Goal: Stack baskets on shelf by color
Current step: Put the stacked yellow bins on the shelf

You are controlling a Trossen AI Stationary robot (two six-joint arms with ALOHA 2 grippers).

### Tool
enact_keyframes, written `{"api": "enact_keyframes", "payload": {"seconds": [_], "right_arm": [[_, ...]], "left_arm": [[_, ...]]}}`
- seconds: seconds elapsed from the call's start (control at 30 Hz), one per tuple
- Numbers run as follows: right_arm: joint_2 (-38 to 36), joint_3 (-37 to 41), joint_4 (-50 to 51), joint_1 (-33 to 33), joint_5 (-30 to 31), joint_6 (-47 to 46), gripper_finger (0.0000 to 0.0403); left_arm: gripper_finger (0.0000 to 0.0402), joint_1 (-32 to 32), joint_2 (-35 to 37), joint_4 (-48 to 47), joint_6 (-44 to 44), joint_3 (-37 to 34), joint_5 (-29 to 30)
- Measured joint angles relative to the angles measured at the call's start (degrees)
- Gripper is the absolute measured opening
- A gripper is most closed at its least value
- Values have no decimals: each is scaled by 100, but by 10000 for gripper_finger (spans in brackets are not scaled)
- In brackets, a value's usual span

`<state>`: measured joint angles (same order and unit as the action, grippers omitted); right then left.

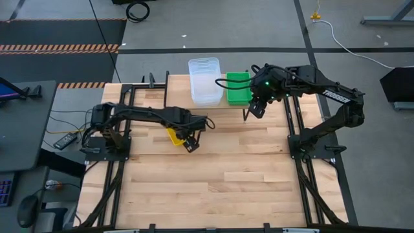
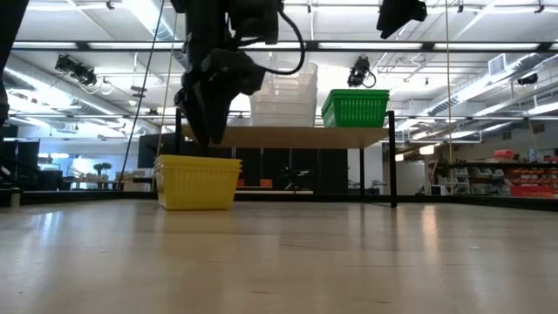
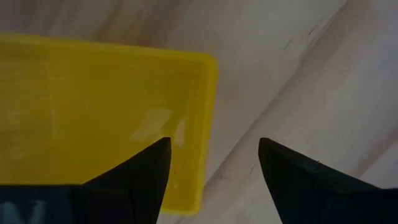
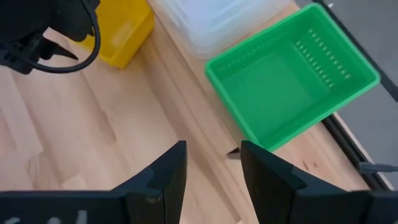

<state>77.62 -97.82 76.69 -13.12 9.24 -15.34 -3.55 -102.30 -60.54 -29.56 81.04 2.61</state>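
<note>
A yellow basket (image 1: 173, 135) (image 2: 198, 181) (image 3: 93, 112) sits with its bottom on the table. My left gripper (image 1: 191, 145) (image 2: 209, 138) (image 3: 213, 144) hovers just above one end of it, open. One finger is over the inside and the other over the bare table beyond the end wall. Clear baskets (image 1: 204, 81) (image 2: 283, 94) (image 4: 211, 18) are stacked on the shelf (image 2: 305, 136), and a green basket (image 1: 238, 88) (image 2: 356, 107) (image 4: 292, 81) stands beside them. My right gripper (image 1: 254, 111) (image 4: 212, 149) is open and raised, just in front of the green basket.
The shelf's thin black legs (image 2: 391, 161) stand at the table's far edge. Black frame rails (image 1: 294, 123) run along both sides of the table. The near half of the wooden tabletop (image 1: 213, 188) holds nothing. The left arm (image 4: 43, 31) shows in the right wrist view.
</note>
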Motion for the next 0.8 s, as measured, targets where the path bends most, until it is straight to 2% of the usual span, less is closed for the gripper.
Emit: {"api": "enact_keyframes", "payload": {"seconds": [0.23, 0.4, 0.63, 0.73, 0.8], "right_arm": [[0, 0, 87, 41, -40, -10, 158], [0, 0, 86, 41, -44, -11, 158], [0, 0, 85, 41, -48, -15, 158], [0, 0, 85, 39, -46, -15, 158], [0, 0, 85, 40, -46, -15, 158]], "left_arm": [[252, 203, 0, 295, -77, -499, 14], [248, 231, 0, 578, -121, -1046, 398], [250, 312, 0, 1368, -149, -1695, 356], [232, 367, 0, 1369, -128, -1731, 398], [205, 405, 0, 1417, -100, -1729, 439]]}}
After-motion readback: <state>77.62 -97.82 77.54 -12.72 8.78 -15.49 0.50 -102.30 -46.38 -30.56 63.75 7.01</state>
